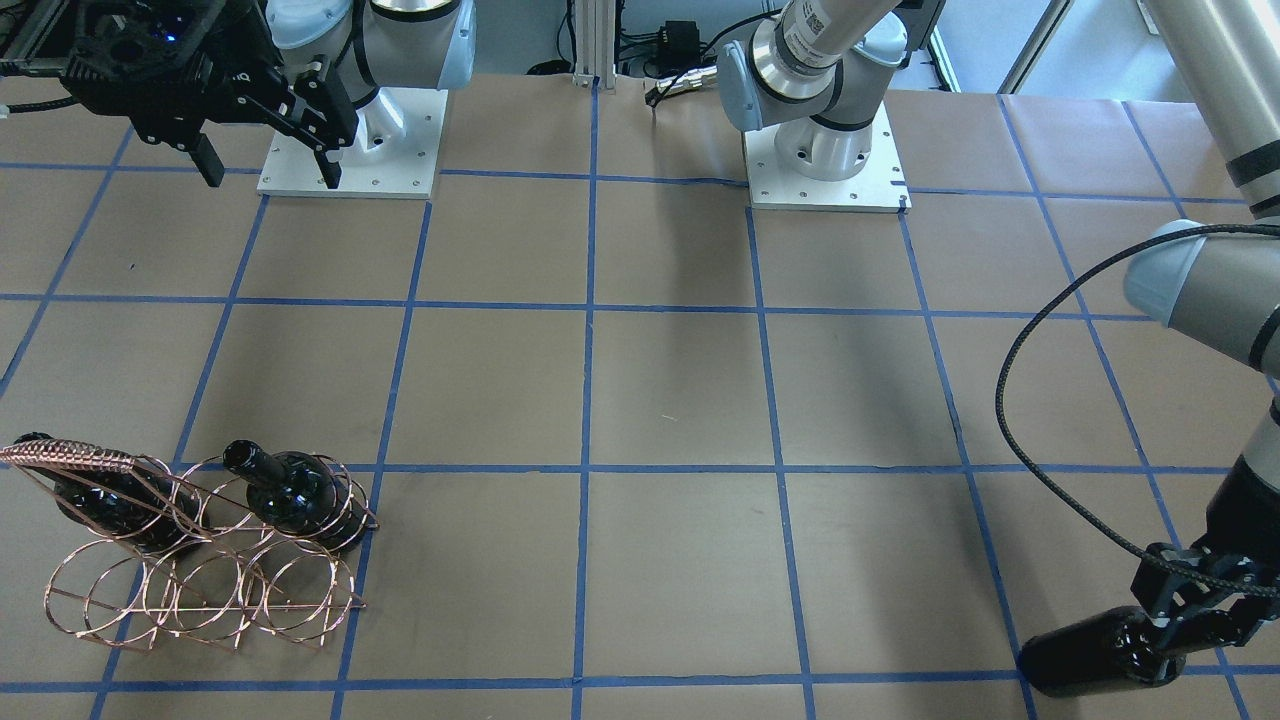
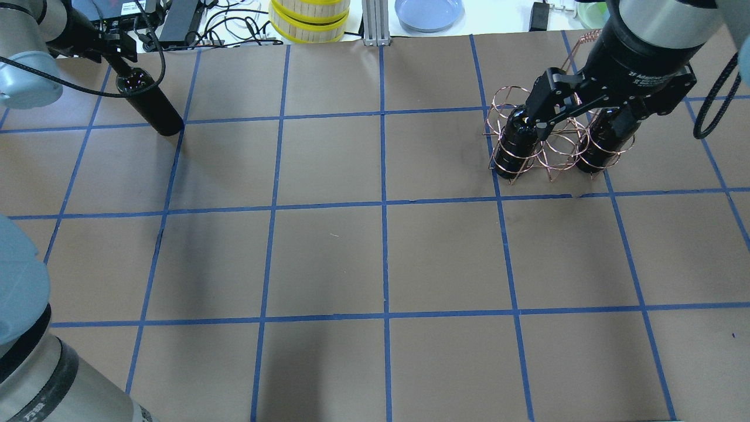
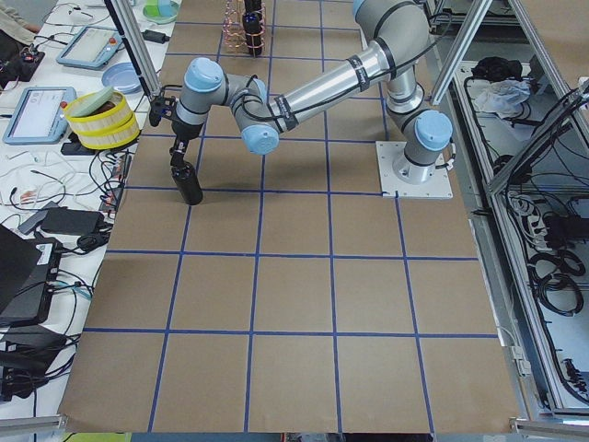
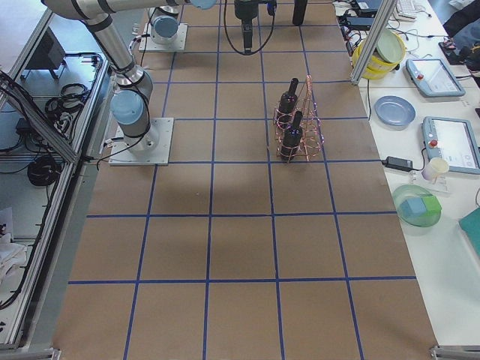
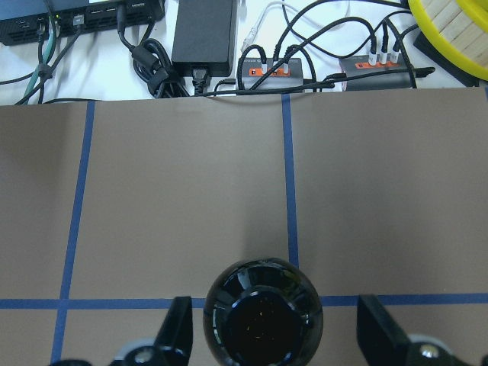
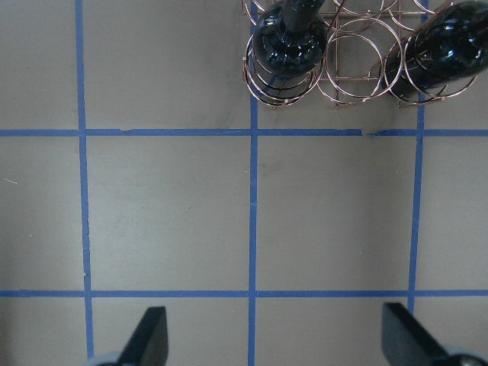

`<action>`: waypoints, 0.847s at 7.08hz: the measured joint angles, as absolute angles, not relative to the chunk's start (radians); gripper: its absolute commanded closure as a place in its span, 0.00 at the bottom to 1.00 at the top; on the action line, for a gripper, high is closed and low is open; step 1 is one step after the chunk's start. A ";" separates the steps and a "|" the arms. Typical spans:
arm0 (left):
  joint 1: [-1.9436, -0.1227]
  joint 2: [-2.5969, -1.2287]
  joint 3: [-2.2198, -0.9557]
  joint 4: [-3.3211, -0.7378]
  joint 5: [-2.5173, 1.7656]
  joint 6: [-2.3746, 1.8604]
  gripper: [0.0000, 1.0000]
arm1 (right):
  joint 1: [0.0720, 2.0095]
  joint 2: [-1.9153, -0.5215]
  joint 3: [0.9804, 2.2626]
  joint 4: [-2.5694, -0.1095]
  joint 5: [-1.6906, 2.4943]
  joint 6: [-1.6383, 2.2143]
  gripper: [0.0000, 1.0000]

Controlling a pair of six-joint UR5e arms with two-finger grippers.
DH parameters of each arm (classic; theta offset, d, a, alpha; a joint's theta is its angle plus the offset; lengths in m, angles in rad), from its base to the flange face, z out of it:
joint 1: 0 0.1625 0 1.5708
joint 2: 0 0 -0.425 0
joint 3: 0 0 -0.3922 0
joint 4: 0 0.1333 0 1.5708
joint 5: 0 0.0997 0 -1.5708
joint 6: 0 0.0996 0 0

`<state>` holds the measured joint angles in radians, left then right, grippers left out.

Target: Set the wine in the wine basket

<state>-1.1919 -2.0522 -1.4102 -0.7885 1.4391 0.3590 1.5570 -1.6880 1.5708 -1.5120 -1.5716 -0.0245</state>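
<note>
The wine stands upright at the far corner of the desk on the robot's left, close to the edge where the cables run. The left claw sits over its mouth with the fingers apart. There is one finger on each side and a strip of paper shows between each finger and the glass, so nothing is clamped yet. The right claw hangs spread wide and empty above bare paper to one side of the wine basket. The basket stands well apart from the wine, at the other end of the desk, with two other bottles already standing upright in its hoops.

We judge the grip to be the chief risk. The glass is glossy and round, so an off-centre pinch could let it swing or slip. This near the edge, a knocked bottle could roll off among the cables. The carry is long and may need a hand-over between arms, where a clumsy exchange could drop it. The thin wire rack looks light, so a bottle pushed in off-line could shove it or jostle the two resting bottles. The right arm near it could also get in the way.

The desk is covered in flat brown paper gridded with blue tape. Beyond its far edge we see a white bench with a power brick, a yellow-rimmed stack and a blue plate.
</note>
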 measured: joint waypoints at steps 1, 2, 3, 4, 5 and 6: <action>-1.192 -2.052 -1.411 -0.788 1.439 0.359 0.58 | 1.557 -1.688 1.571 -1.512 -1.571 -0.025 0.00; -1.192 -2.051 -1.414 -0.788 1.439 0.359 0.60 | 1.557 -1.688 1.571 -1.512 -1.571 -0.025 0.00; -1.192 -2.049 -1.418 -0.787 1.438 0.358 0.62 | 1.557 -1.688 1.571 -1.512 -1.571 -0.025 0.00; -1.191 -2.048 -1.419 -0.787 1.438 0.358 0.68 | 1.557 -1.688 1.571 -1.513 -1.571 -0.025 0.00; -1.191 -2.048 -1.420 -0.787 1.438 0.357 0.81 | 1.557 -1.688 1.571 -1.513 -1.570 -0.025 0.00; -1.191 -2.046 -1.420 -0.787 1.437 0.357 0.94 | 1.557 -1.687 1.571 -1.513 -1.570 -0.025 0.00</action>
<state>-1.1905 -2.0461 -1.4204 -0.7869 1.4374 0.3574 1.5570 -1.6874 1.5708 -1.5125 -1.5705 -0.0246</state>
